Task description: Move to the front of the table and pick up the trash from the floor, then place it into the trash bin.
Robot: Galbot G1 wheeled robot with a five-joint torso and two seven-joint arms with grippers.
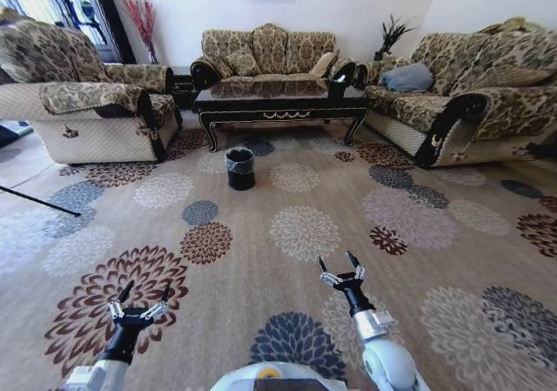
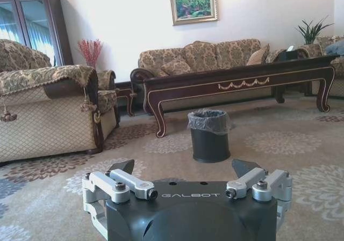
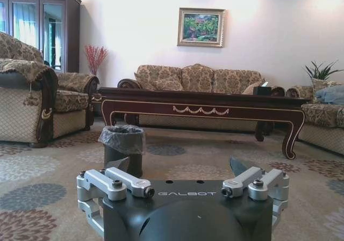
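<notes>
The dark-brown table (image 1: 278, 108) stands across the room in front of a sofa, some way ahead of me. The black trash bin (image 1: 240, 168), lined with a clear bag, stands on the patterned floor (image 1: 305, 234) just before the table's left half. The trash is out of view. My left gripper (image 1: 148, 288) and right gripper (image 1: 337, 262) hover low over the carpet near my base, both open and empty. The left wrist view shows the bin (image 2: 209, 136) and table (image 2: 236, 82) beyond the open fingers (image 2: 129, 168). The right wrist view shows the bin (image 3: 122, 144) and the table (image 3: 199, 109).
An armchair (image 1: 87, 104) stands on the left, a sofa (image 1: 270, 51) behind the table and another sofa (image 1: 470, 95) on the right. A thin black rod (image 1: 39, 201) lies at the left edge. A black tissue box (image 1: 337, 66) sits on the table. Open carpet stretches between me and the bin.
</notes>
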